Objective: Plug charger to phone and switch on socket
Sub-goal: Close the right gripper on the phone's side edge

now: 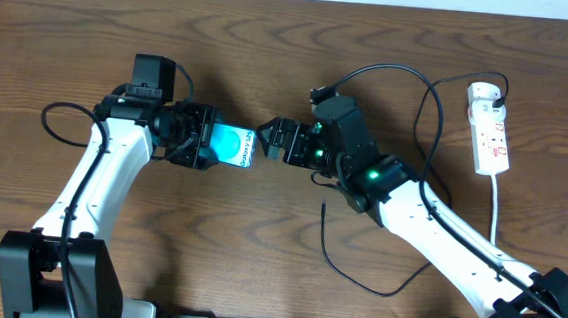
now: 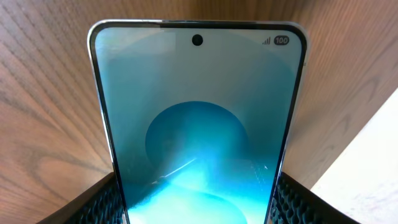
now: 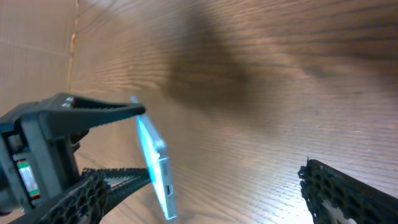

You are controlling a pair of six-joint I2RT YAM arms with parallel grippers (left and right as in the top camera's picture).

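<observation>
My left gripper [image 1: 205, 138] is shut on the phone [image 1: 233, 143], holding it above the table with its cyan screen up. In the left wrist view the phone [image 2: 198, 118] fills the frame, with a finger pad [image 2: 99, 205] pressing on each long edge. My right gripper [image 1: 266, 140] is open just right of the phone's free end. In the right wrist view the phone [image 3: 158, 168] is edge-on with its port showing, standing between my open right gripper [image 3: 205, 205] fingers, nearer the left one and touching neither. The charger [image 1: 324, 244] lies on the table, with its tip near the right forearm. The socket [image 1: 492, 128] is at the far right.
A thick white cord [image 1: 495, 209] runs from the socket toward the front edge. A black cable [image 1: 435, 124] loops between the right arm and the socket. Bare wooden table [image 1: 238, 246] lies in front of both arms.
</observation>
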